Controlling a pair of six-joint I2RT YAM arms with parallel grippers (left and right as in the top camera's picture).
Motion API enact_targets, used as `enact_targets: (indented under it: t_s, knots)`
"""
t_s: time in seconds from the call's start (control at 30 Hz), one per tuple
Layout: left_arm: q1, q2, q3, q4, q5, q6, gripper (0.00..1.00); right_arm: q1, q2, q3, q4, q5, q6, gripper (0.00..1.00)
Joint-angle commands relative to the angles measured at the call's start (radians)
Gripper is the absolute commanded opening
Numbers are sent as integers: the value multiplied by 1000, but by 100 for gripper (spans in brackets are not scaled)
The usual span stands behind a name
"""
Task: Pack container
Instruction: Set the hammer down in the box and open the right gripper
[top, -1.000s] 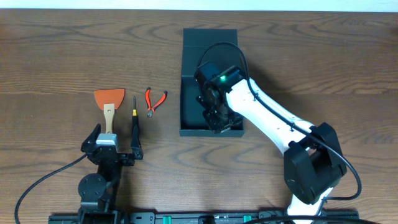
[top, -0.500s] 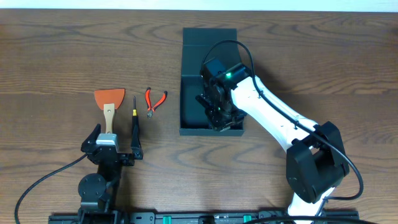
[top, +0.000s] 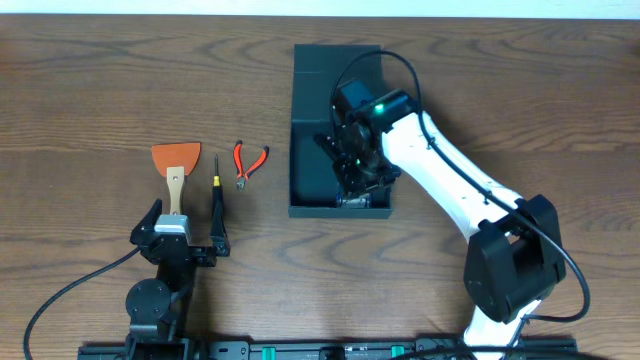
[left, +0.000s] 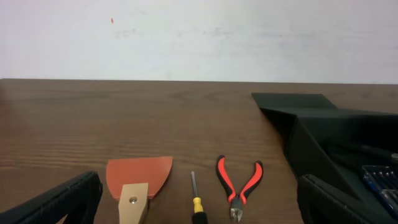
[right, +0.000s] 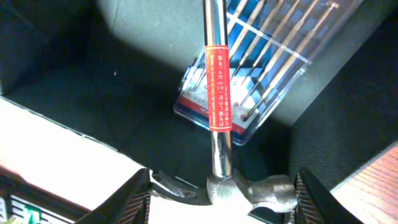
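Note:
The container (top: 336, 66) is a dark teal box standing open at the table's middle, its flap lid laid back on the far side. My right gripper (top: 356, 180) hangs over the box's near half, shut on a steel hammer (right: 216, 93) by its head. The claw and the face touch its two fingers, and the shaft points away over the box floor (right: 143, 37). Under the shaft, a blue case of silvery bits (right: 264, 65) lies in the box. My left gripper (top: 183, 230) stands open near the table's front left with nothing between its fingers. The container (left: 323, 134) shows at the right of the left wrist view.
Left of the box lie an orange-bladed scraper (top: 175, 165) with a wooden handle, a yellow-and-black screwdriver (top: 217, 190) and red-handled pliers (top: 247, 162). They also lie just ahead of my left gripper (left: 199, 208): scraper (left: 138, 180), screwdriver (left: 196, 202), pliers (left: 239, 186).
My right arm has shifted a little up and farther back over the box, still gripping the hammer. The left arm and the loose tools have not moved.

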Motion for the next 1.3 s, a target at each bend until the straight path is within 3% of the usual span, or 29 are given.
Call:
enact_targets:
  t_s: [0.0,0.53,1.27]
  knots:
    - [-3,-5,-13,-38,19,16,98,-15,-6,24,-6,-24,-17,1]
    - [-3,-5,-13,-38,19,16,99,-16,-6,13,0,7,-40,1]
    - [-3,-5,-13,-38,19,16,99,-13,-6,-131,86,10,-48,1]
